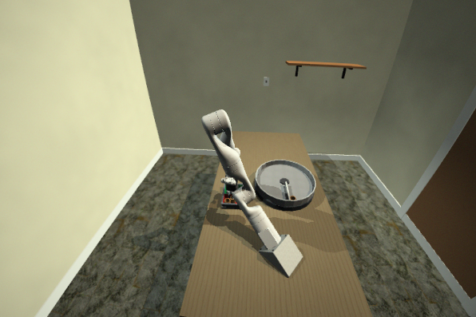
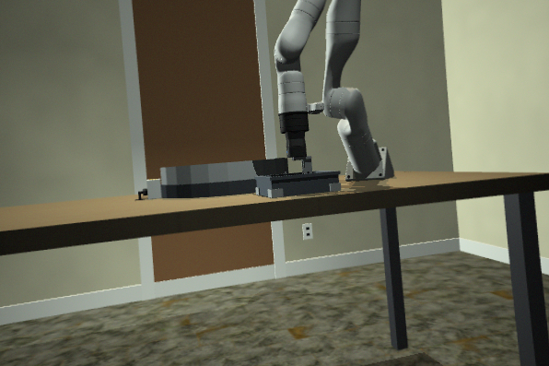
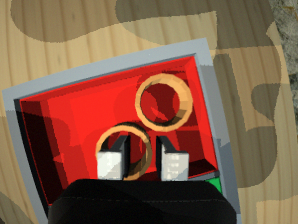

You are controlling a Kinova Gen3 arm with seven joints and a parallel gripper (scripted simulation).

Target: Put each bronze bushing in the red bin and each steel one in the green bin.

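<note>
- My arm (image 1: 232,160) (image 2: 343,22) is pale grey, rounded, ringed by thin seams.
- My wrist end (image 2: 294,122) is black.
- My fingers have whitish blocks.
</note>
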